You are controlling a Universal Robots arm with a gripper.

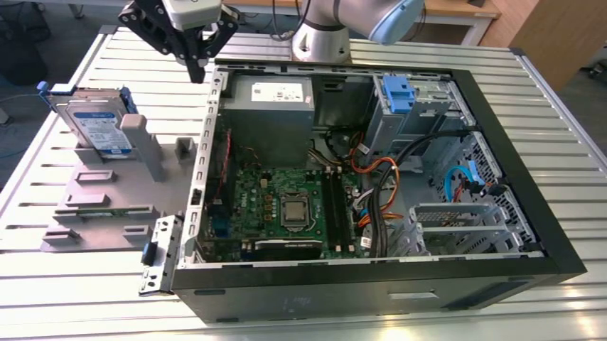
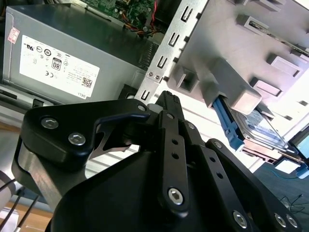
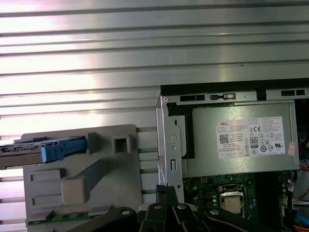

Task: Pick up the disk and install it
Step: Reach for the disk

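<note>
Slatted metal table (image 1: 76,298) fills the scene, with an open computer case (image 1: 379,273) lying on it and a grey fixture (image 1: 104,206) just beside the case on the exterior view's left. The disk (image 1: 95,128) stands on edge in a slot at the far end of that fixture, its white-and-blue label facing the exterior camera and its blue carrier (image 3: 63,151) wrapped round its edges. In the second wrist view the disk (image 2: 263,130) shows tucked behind a grey block of the fixture, and in the first wrist view it appears edge-on (image 3: 29,151). The gripper (image 1: 195,71) hangs above the table near the case's far corner, between the fixture and the case wall, well apart from the disk. Its fingers (image 2: 169,104) are pressed together with nothing between them, and both wrist views show the tip pointing down at the perforated case edge (image 3: 166,189). Inside the case, the grey power supply (image 1: 270,106) with a white sticker sits closest to the gripper, the green motherboard (image 1: 284,206) lies beyond it toward the near side, and a blue bracket (image 1: 399,92) is fixed to the drive bay at the far corner on the exterior view's right. The arm (image 1: 323,39) rises from behind the case.
</note>
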